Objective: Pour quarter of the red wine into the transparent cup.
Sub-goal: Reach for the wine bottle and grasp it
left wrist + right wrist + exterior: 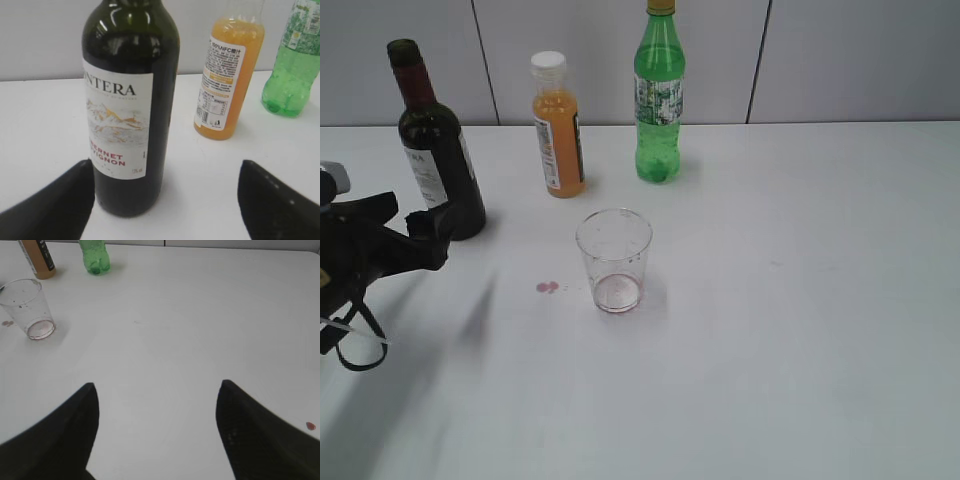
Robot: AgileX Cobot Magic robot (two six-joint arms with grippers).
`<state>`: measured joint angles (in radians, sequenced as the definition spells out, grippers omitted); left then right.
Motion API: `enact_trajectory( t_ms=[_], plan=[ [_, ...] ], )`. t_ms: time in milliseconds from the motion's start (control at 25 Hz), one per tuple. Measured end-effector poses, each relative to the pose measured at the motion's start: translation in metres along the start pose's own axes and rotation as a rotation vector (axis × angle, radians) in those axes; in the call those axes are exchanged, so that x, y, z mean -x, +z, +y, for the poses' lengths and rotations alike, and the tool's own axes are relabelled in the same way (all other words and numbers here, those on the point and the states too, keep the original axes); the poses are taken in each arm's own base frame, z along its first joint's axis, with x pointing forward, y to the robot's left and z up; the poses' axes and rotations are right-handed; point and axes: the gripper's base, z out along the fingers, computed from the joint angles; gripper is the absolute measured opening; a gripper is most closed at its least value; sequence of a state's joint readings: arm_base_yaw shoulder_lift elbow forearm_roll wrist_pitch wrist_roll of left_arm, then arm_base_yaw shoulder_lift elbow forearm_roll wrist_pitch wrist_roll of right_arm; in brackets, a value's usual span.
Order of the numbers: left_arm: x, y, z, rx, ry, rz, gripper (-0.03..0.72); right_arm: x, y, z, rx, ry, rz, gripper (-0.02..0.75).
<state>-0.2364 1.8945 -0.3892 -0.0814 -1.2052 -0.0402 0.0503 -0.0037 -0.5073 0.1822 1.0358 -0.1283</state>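
Nearest the exterior camera, at about 9 o'clock on the table, the left gripper stands spread wide with nothing held, its 2 fingers either side of the wine bottle, the left one almost at the label, the right one well apart. The right gripper is also wide open and empty over bare table. The transparent cup stands upright near the centre, a reddish film at its base, with 2 small red drops just beside it at 9 o'clock. Farther back, the bottle with the red wine sits at 10 o'clock, the orange juice bottle at 11 and the green soda bottle near 12. The likely risk: an off-centre close could nudge or tip the tall bottle, and smooth glass may slip during the pour, overshooting the quarter or spilling
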Motion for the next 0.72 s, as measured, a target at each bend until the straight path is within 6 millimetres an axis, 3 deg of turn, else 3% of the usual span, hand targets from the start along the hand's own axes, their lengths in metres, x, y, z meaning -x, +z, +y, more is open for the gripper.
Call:
enact_trajectory(
  t_ms=[360,720],
  plan=[
    [-0.014,0.029,0.005,0.075,-0.026,0.013,0.694,0.0,0.0,0.0,0.0,0.0,0.0,0.585],
    [-0.015,0.057,0.004,0.075,-0.031,-0.023,0.694,0.0,0.0,0.0,0.0,0.0,0.0,0.585]
  ],
)
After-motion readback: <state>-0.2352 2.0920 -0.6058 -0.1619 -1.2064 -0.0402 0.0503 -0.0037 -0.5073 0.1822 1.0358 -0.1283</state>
